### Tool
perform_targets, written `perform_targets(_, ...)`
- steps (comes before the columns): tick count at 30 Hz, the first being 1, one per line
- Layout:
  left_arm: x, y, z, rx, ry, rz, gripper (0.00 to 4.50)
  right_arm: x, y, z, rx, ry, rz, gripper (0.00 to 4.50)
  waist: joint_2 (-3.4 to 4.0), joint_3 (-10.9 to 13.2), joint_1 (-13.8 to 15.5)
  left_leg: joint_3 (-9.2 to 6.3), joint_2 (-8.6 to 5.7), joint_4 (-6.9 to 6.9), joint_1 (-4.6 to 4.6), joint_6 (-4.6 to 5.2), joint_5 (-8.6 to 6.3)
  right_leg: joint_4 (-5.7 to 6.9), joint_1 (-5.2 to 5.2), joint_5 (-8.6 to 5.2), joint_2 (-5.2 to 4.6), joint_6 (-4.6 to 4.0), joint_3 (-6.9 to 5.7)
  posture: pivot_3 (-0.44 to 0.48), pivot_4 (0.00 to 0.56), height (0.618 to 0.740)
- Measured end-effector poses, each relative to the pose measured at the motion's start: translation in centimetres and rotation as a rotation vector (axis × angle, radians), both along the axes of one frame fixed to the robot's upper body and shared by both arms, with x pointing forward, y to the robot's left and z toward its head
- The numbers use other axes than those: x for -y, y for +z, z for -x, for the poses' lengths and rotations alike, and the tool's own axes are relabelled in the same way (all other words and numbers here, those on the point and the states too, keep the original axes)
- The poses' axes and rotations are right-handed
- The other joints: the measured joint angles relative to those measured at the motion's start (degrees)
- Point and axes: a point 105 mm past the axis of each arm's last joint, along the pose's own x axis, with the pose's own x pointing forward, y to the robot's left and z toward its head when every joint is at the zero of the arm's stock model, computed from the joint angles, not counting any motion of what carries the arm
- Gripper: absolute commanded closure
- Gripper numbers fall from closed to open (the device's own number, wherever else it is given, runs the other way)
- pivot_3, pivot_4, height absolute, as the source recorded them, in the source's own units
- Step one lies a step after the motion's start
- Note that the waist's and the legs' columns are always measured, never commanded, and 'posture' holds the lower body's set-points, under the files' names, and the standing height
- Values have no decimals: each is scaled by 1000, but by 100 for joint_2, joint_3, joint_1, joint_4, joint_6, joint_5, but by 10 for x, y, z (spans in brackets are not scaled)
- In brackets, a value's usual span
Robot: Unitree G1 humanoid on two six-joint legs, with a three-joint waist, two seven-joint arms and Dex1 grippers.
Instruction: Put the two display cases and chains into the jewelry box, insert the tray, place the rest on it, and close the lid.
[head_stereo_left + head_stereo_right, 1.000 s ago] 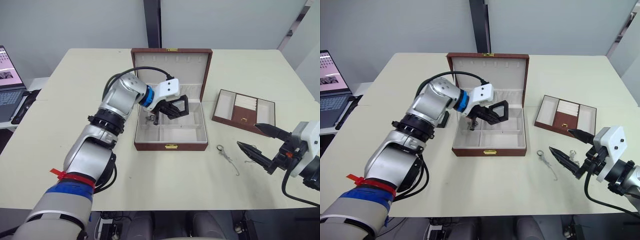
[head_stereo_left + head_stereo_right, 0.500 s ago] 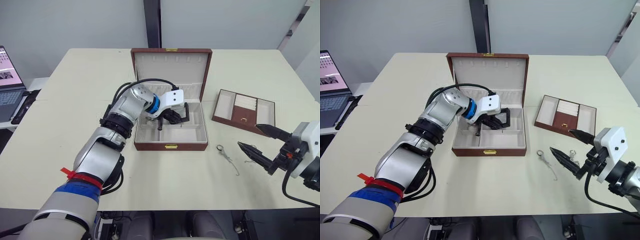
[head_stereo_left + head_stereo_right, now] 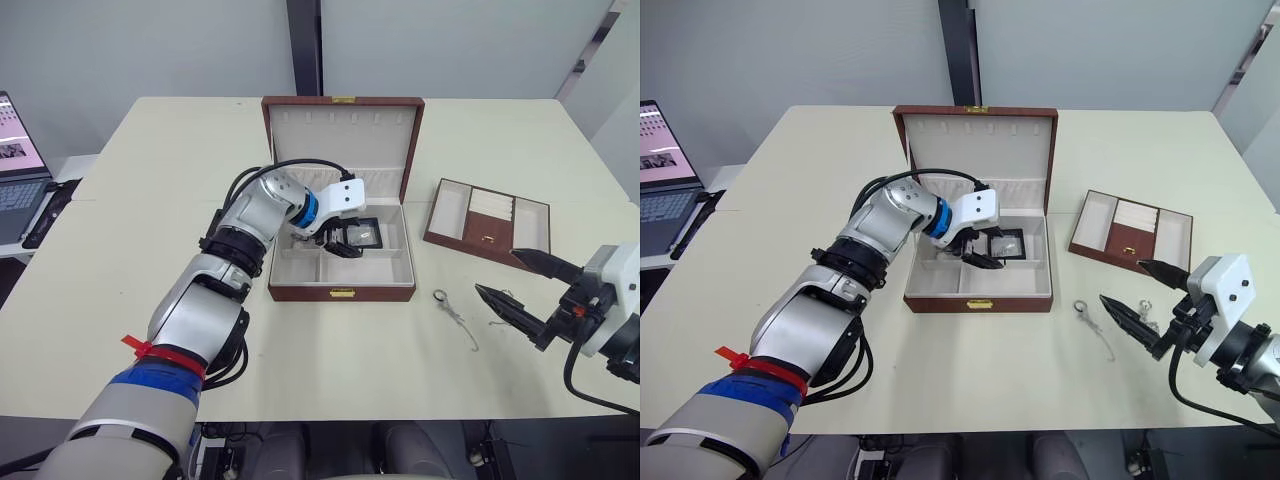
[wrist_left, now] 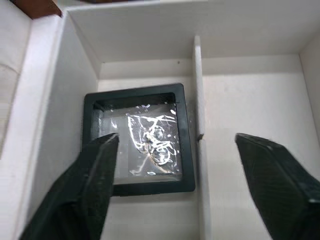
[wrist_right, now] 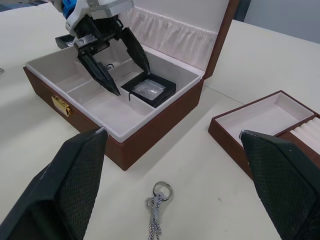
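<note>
Jewelry box sits open mid-tabletop, lid upright. From my head camera, my left tool hovers inside it, fingers apart, just over a black-framed display case lying flat in a rear compartment. The tray rests to the right, apart from the box, and a chain lies on bare tabletop in front of it. My right tool hangs near the chain, fingers spread wide, holding nothing.

Through my left wrist camera, the display case shows a clear window over tangled silver jewelry; it lies close beside the white divider, with an empty compartment beyond.

Through my right wrist camera, the chain with its ring lies between box and tray, open tabletop all round it.
</note>
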Motion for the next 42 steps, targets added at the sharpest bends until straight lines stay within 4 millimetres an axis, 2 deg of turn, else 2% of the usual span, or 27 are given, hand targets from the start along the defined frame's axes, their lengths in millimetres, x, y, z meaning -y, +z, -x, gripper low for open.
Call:
perform_targets(7, -5, 22, 0, -2, 11, 122, 6, 10, -4, -5, -20, -6, -16, 0, 0, 0, -4, 0, 4, 0, 0, 0, 0, 1, -1, 0, 0, 0, 0, 0, 150, 740)
perform_targets(10, -8, 44, 10, -30, -32, 233, 6, 18, -6, -6, -33, -14, -30, 0, 1, 0, -8, 0, 8, 0, 0, -2, 1, 1, -1, 0, -1, 0, 0, 0, 150, 740)
perform_targets(13, -27, 59, 25, -70, -54, 324, 6, 32, -9, -7, -52, -38, -26, 0, 6, -3, -32, 2, 15, -2, 6, -10, 6, 3, 0, 0, 0, 0, 4, 0, 150, 740)
perform_targets(19, -81, 55, 52, -146, 42, 382, 6, 64, -24, -9, -117, -86, -19, 0, 9, -5, -33, 1, 18, -1, 9, -10, 6, 1, 4, 0, -3, 0, 6, 0, 150, 740)
perform_targets(24, -150, 25, 68, -181, 325, 381, 6, 101, -44, -17, -173, -165, 0, 0, 10, -5, -28, -3, 22, -1, 13, 0, 1, 1, 6, 0, -3, 0, 2, 0, 150, 740)
perform_targets(26, -171, 16, 75, -185, 425, 389, 6, 110, -54, -19, -199, -185, 4, 0, 10, -5, -14, -2, 18, -1, 11, 0, 0, 0, 6, 0, -11, 0, 2, 0, 150, 740)
perform_targets(28, -190, 15, 82, -161, 513, 392, 6, 115, -61, -21, -214, -189, 9, 0, 10, -5, -12, -3, 18, -1, 10, 0, 0, -1, 6, 0, -24, 0, 1, 0, 150, 740)
perform_targets(32, -230, 16, 103, -90, 688, 390, 6, 118, -59, -22, -214, -174, 6, 0, 11, -6, -8, -4, 18, -5, 11, 1, 0, -5, 7, 0, -42, 0, -3, 0, 150, 740)
perform_targets(39, -291, -5, 136, -30, 954, 331, 6, 126, -62, -21, -245, -169, 33, 0, 11, -6, -9, -3, 17, -7, 15, 1, -1, -7, 11, 0, -42, 0, -3, 0, 150, 740)
perform_targets(42, -311, -13, 146, -4, 1035, 302, 6, 127, -68, -21, -265, -165, 36, 0, 11, -6, -10, -3, 17, -8, 15, 1, -1, -8, 11, 0, -43, 0, -3, 0, 150, 740)
